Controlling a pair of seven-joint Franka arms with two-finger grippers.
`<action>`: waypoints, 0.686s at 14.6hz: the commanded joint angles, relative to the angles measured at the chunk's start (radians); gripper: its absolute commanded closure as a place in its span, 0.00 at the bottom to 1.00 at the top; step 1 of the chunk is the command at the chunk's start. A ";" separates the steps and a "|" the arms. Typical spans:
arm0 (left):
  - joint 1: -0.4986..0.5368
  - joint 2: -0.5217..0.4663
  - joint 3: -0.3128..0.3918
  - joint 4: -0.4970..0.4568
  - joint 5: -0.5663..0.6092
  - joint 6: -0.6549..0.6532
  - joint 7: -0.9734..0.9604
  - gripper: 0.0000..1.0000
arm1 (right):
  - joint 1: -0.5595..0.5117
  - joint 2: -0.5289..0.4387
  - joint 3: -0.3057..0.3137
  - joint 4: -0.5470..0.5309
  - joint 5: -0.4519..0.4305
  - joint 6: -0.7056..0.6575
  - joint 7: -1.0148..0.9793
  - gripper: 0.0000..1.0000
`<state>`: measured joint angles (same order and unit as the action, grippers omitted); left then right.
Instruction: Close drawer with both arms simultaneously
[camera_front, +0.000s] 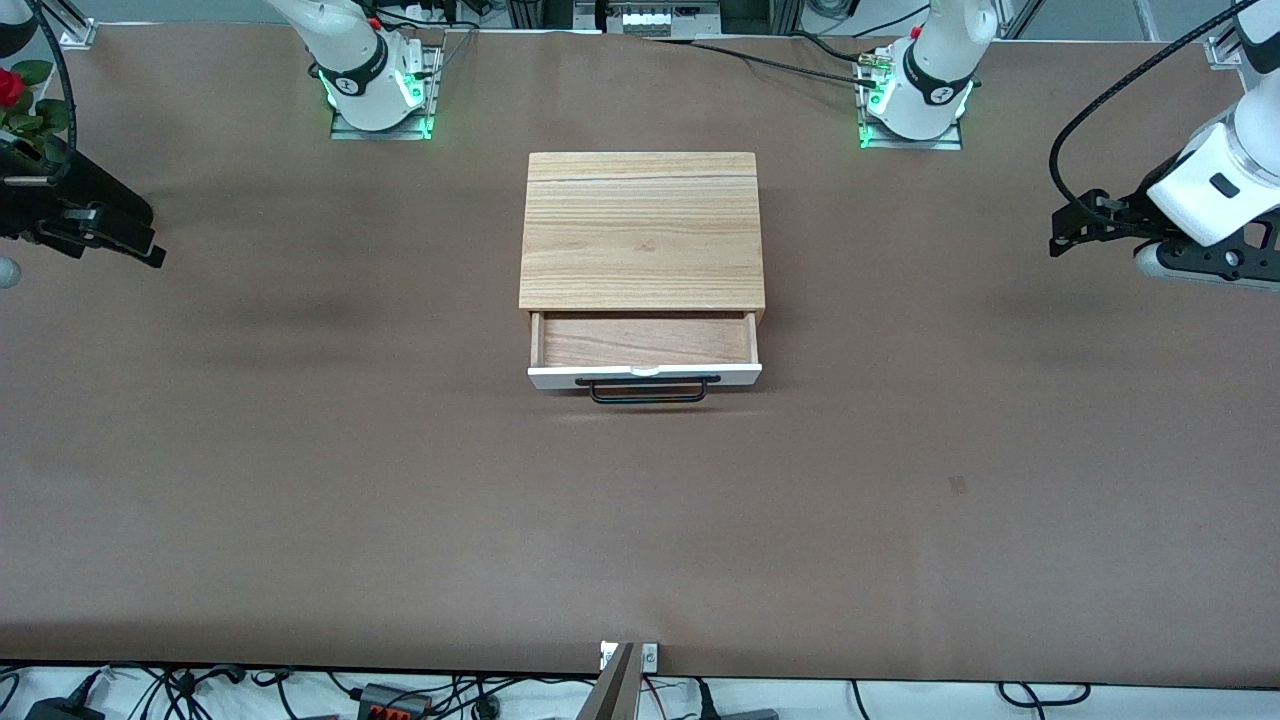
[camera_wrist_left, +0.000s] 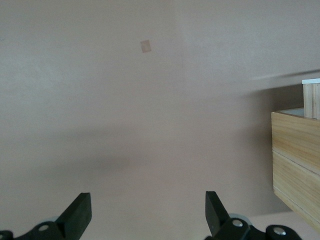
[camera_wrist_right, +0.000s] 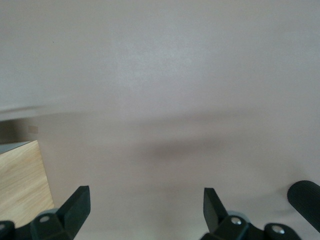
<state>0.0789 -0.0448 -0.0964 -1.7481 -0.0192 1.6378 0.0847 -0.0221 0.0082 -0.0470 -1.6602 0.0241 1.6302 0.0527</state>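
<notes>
The drawer (camera_front: 645, 345) is pulled partly out of its light-wood cabinet (camera_front: 641, 230) in the middle of the table. Its white front panel and black bar handle (camera_front: 648, 390) face the front camera, and its tray is empty. My left gripper (camera_front: 1062, 235) hangs open and empty over the table toward the left arm's end, well apart from the cabinet. The left wrist view shows its open gripper (camera_wrist_left: 148, 210) and the cabinet's side (camera_wrist_left: 295, 165). My right gripper (camera_front: 150, 245) hangs open and empty toward the right arm's end. The right wrist view shows its open gripper (camera_wrist_right: 146, 205) and a cabinet corner (camera_wrist_right: 22, 175).
The brown table (camera_front: 300, 480) spreads wide around the cabinet. A red flower (camera_front: 10, 88) sits at the table's edge by the right arm. A small mark (camera_front: 957, 485) is on the table surface. Cables lie along the edge nearest the front camera.
</notes>
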 joint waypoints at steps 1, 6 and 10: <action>0.002 0.016 -0.005 0.032 0.005 -0.016 -0.010 0.00 | -0.007 0.006 0.007 0.019 0.011 -0.013 0.009 0.00; -0.001 0.029 -0.005 0.053 0.005 -0.013 -0.011 0.00 | -0.007 0.006 0.006 0.019 0.011 -0.013 0.009 0.00; -0.027 0.114 -0.006 0.165 0.005 -0.033 -0.019 0.00 | -0.009 0.013 0.006 0.019 0.016 -0.013 0.006 0.00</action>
<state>0.0702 0.0051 -0.0978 -1.6731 -0.0193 1.6377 0.0840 -0.0221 0.0088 -0.0470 -1.6602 0.0244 1.6301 0.0527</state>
